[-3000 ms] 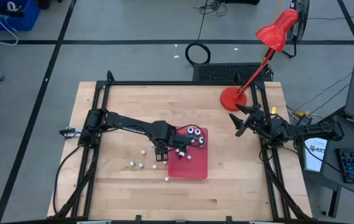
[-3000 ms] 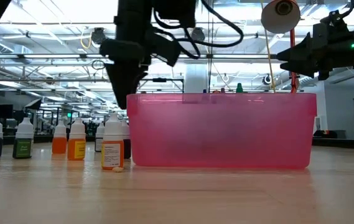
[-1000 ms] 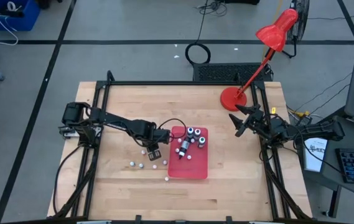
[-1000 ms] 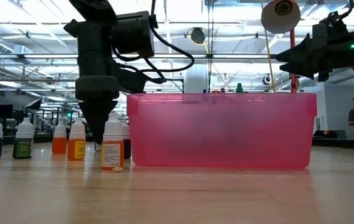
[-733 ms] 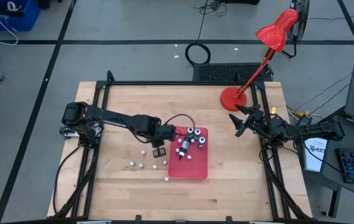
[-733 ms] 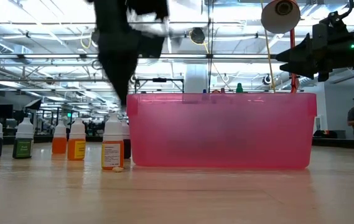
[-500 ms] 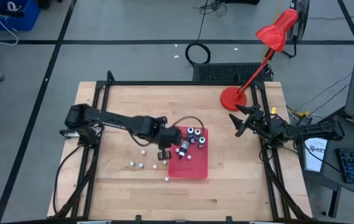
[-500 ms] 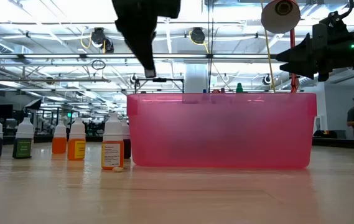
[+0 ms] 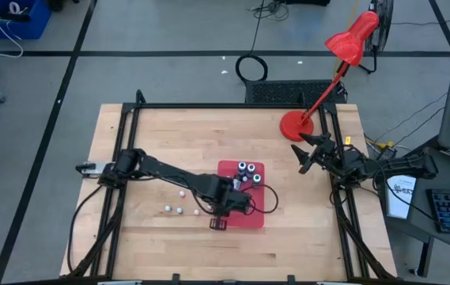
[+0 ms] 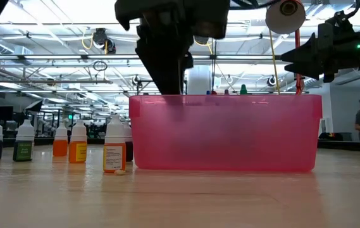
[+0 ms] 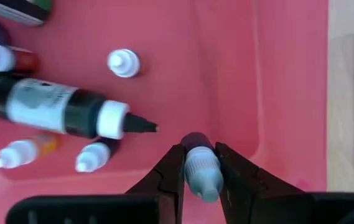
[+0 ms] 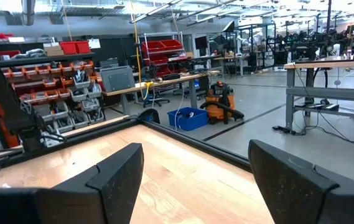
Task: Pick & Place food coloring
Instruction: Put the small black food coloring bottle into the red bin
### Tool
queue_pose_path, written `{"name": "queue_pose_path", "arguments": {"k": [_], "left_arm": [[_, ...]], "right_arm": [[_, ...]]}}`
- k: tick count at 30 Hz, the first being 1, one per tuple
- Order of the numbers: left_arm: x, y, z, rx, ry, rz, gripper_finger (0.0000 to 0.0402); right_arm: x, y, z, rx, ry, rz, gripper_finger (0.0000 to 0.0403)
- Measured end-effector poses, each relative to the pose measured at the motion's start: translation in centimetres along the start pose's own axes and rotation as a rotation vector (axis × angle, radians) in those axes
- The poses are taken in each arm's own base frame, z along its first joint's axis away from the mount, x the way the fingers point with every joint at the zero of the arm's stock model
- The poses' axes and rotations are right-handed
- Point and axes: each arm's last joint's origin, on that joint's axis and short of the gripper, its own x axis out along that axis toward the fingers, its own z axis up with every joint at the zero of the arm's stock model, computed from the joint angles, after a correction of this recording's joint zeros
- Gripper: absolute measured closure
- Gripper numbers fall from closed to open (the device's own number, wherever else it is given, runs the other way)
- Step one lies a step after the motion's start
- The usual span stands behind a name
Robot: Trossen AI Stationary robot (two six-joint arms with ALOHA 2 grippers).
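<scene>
Over the red tray (image 9: 252, 218) mid-worktop, the left gripper (image 11: 200, 163) is pinched narrow on a small food coloring bottle (image 11: 201, 171), hanging above bare tray floor near one wall. Other bottles (image 11: 65, 115) already lie inside. I'd lower before releasing, clear of them. Right gripper (image 12: 192, 180) idles wide at the worktop's right edge.

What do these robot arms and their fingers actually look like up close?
Both arms are dark, jointed and slim, with black cables looping along them. The left gripper ends in two black, wedge-shaped fingers that narrow toward the tips. The right gripper has two broad, flat, matte black fingers with angular edges. No markings show.
</scene>
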Motion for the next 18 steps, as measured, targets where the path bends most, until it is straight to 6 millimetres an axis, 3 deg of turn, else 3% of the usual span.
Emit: {"name": "queue_pose_path", "arguments": {"k": [10, 18], "left_arm": [[2.9, 1.9, -1.3, -0.105, 0.032, 0.002, 0.0332], [4.6, 2.1, -1.9, -0.124, 0.016, -0.018, 0.0332]], "right_arm": [[0.0, 0.0, 0.0, 0.003, -0.003, 0.000, 0.0124], [0.0, 0.0, 0.0, 0.003, -0.003, 0.000, 0.0124]]}}
